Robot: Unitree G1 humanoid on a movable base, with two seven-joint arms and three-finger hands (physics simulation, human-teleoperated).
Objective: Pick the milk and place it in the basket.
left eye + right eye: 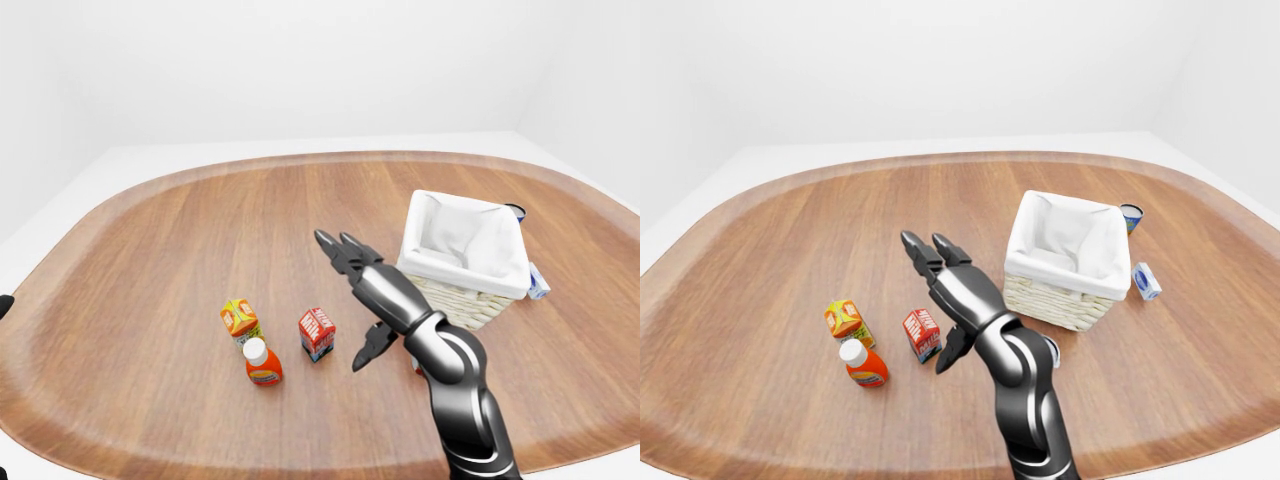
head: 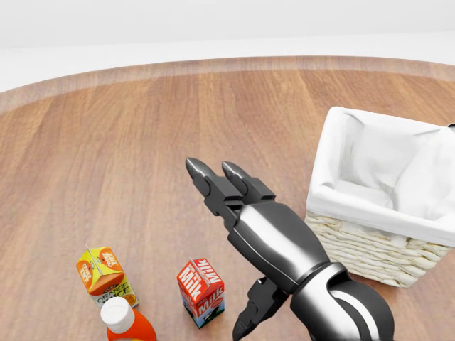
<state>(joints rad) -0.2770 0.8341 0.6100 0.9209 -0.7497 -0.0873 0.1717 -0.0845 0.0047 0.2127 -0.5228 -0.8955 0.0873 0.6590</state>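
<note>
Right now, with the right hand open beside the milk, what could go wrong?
1. The right hand is open, its thumb close beside the milk; a sideways sweep may tip the carton.
2. The orange bottle and juice carton stand just left of it and could get knocked.
3. The carry could clip the basket rim.

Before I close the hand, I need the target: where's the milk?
Head view, bottom centre-left: the milk carton stands on the table between the orange juice carton and the open right hand.
</note>
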